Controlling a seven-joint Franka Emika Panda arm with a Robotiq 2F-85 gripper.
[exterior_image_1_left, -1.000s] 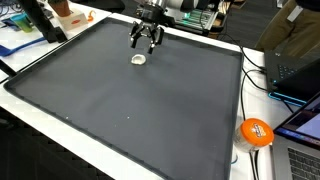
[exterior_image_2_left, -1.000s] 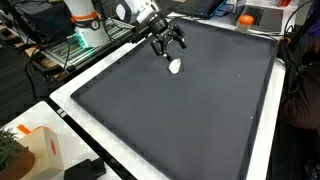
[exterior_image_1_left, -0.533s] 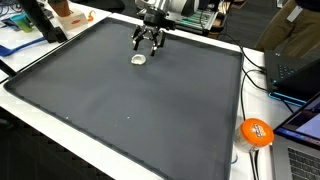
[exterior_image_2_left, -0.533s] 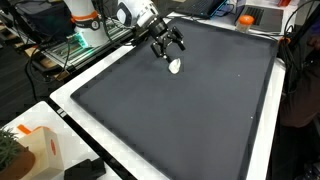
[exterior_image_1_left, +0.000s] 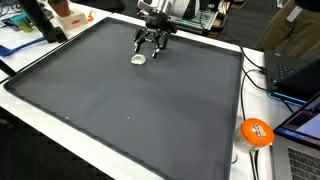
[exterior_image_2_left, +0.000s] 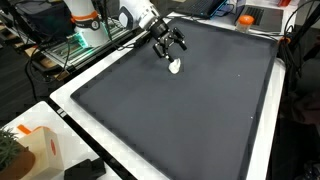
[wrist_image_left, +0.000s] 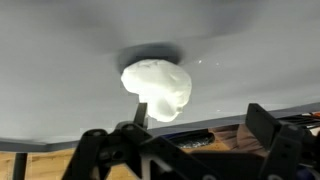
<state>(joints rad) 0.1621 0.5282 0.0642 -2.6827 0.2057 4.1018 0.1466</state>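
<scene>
Your jaws are wide apart, holding nothing, just above the white lump (wrist_image_left: 158, 88) near one edge of the dark mat (exterior_image_1_left: 130, 110). The lump looks blurry up close, and your jaw tips are in view.

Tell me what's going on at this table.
A robot arm has its tool open, hanging close above a small white lump near the far edge of a dark mat. The tool holds nothing. In the wrist view the lump lies on the mat just ahead of the fingers, not between them. A clear jar with an orange lid sits off the mat, away from the arm.
</scene>
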